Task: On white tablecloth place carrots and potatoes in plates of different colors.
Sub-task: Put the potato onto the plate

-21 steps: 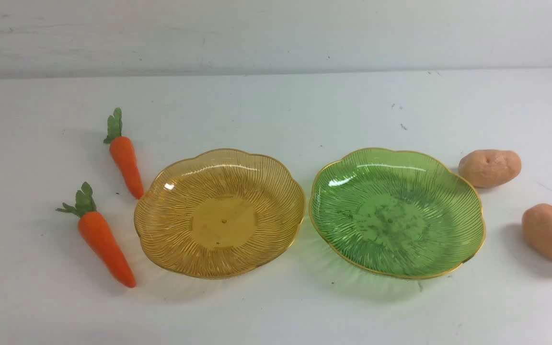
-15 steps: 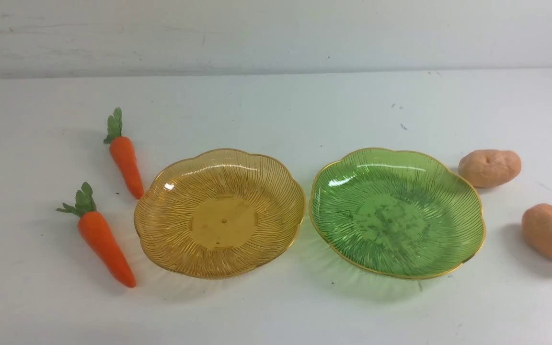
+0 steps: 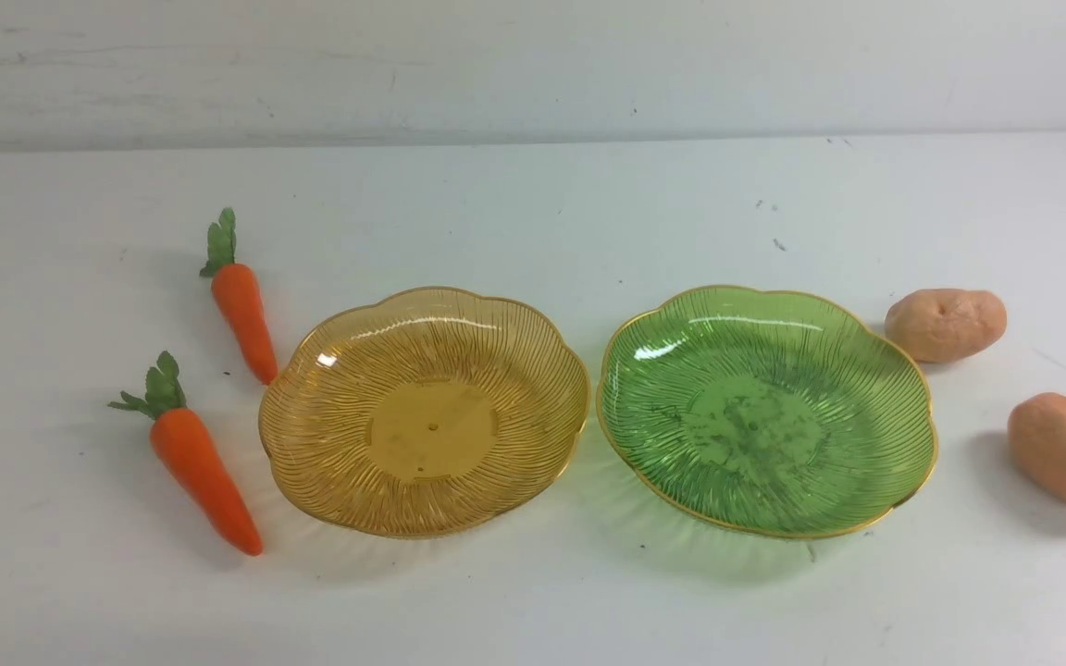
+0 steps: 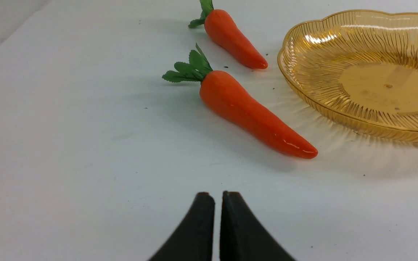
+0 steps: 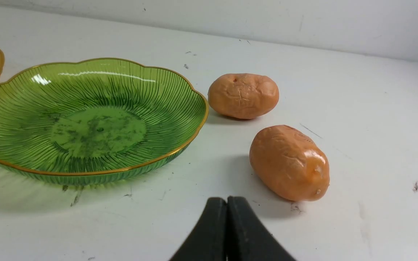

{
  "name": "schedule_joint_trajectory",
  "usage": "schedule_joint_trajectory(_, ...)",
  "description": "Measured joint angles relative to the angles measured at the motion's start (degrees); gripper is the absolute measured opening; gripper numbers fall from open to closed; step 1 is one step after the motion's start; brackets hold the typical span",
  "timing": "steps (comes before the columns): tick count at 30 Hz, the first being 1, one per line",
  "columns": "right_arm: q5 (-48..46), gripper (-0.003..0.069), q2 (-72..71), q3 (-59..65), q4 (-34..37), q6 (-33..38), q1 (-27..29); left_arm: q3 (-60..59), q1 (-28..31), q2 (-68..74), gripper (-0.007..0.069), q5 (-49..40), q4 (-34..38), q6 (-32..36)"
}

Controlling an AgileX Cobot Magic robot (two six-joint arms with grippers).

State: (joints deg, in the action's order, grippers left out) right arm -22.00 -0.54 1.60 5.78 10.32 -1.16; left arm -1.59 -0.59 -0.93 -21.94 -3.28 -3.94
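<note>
Carrots (image 3: 205,480) on table (image 3: 514,592); both tools' fingers (image 4: 199,224) forward.

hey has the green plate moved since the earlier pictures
No, the green plate hasn't moved, judged against the table's back edge.

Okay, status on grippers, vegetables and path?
Left gripper and right gripper shut, empty. Both carrots, both potatoes off the plates. No obstruction seen.

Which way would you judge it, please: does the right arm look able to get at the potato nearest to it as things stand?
Probably yes: the near potato lies beside the green plate, not in it, and nothing shows between it and the shut jaws, though they must open first.
</note>
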Motion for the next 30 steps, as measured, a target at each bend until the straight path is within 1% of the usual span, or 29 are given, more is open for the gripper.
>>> schedule_joint_trajectory(20, 0.06, -0.0015, 0.00, 0.00, 0.00, 0.23, 0.00, 0.00, 0.00, 0.00, 0.0017, 0.00, 0.00, 0.00)
schedule_joint_trajectory(22, 0.12, -0.0015, 0.00, 0.00, 1.15, -0.09, 0.00, 0.00, 0.00, 0.00, 0.0017, 0.00, 0.00, 0.00)
schedule_joint_trajectory(23, 0.24, -0.0015, 0.00, 0.00, 3.67, -1.28, 0.00, 0.00, 0.00, 0.00, 0.0017, 0.00, 0.00, 0.00)
schedule_joint_trajectory(24, 0.36, -0.0015, 0.00, 0.00, 8.78, -3.41, 0.00, 0.00, 0.00, 0.00, 0.0017, 0.00, 0.00, 0.00)
schedule_joint_trajectory(25, 0.47, -0.0015, 0.00, 0.00, 12.07, -5.69, 0.00, 0.00, 0.00, 0.00, 0.0017, 0.00, 0.00, 0.00)
schedule_joint_trajectory(27, 0.57, -0.0015, 0.00, 0.00, 24.89, -11.68, 0.00, 0.00, 0.00, 0.00, 0.0017, 0.00, 0.00, 0.00)
schedule_joint_trajectory(28, 0.57, -0.0015, 0.00, 0.00, 26.20, -13.00, 0.00, 0.00, 0.00, 0.00, 0.0017, 0.00, 0.00, 0.00)
schedule_joint_trajectory(29, 0.68, -0.0015, 0.00, 0.00, 32.62, -15.84, 0.00, 0.00, 0.00, 0.00, 0.0017, 0.00, 0.00, 0.00)
schedule_joint_trajectory(30, 0.87, -0.0015, 0.00, 0.00, 37.36, -17.25, 0.00, 0.00, 0.00, 0.00, 0.0017, 0.00, 0.00, 0.00)
